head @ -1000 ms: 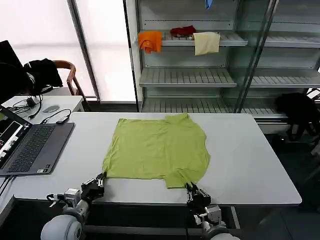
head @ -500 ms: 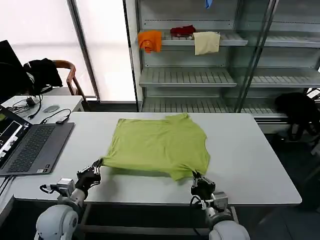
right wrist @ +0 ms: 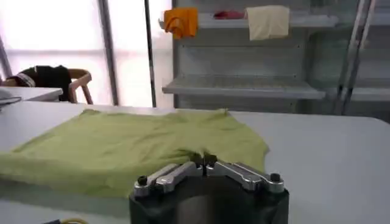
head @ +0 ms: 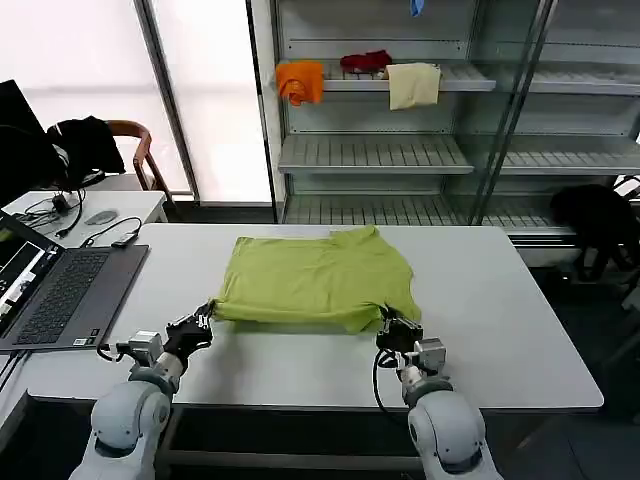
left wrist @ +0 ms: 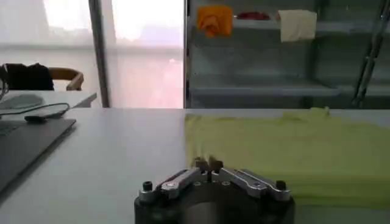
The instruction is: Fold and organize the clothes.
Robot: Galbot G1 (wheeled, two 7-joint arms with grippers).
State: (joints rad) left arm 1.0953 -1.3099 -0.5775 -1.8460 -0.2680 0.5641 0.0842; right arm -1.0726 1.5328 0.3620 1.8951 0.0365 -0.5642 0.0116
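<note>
Wide white rectangular surface (head: pixel 520 320) carries the lime yellow-green thin T-shirt (head: pixel 315 280), lying mid-surface, near hem raised off it. Fabric looks light, limp, sags between grips; take hold at hem corners. Left end effector (head: pixel 203 322) pinches shirt's near-left corner, right end effector (head: pixel 388 322) pinches near-right corner.

— From where does the head view look?
— From above, forward and down on the white table (head: pixel 500 330).
— And the wrist views?
— Low over the table, near, facing the shelves (left wrist: pixel 262 27). All three share the yellow-green T-shirt (head: pixel 320 280).
</note>
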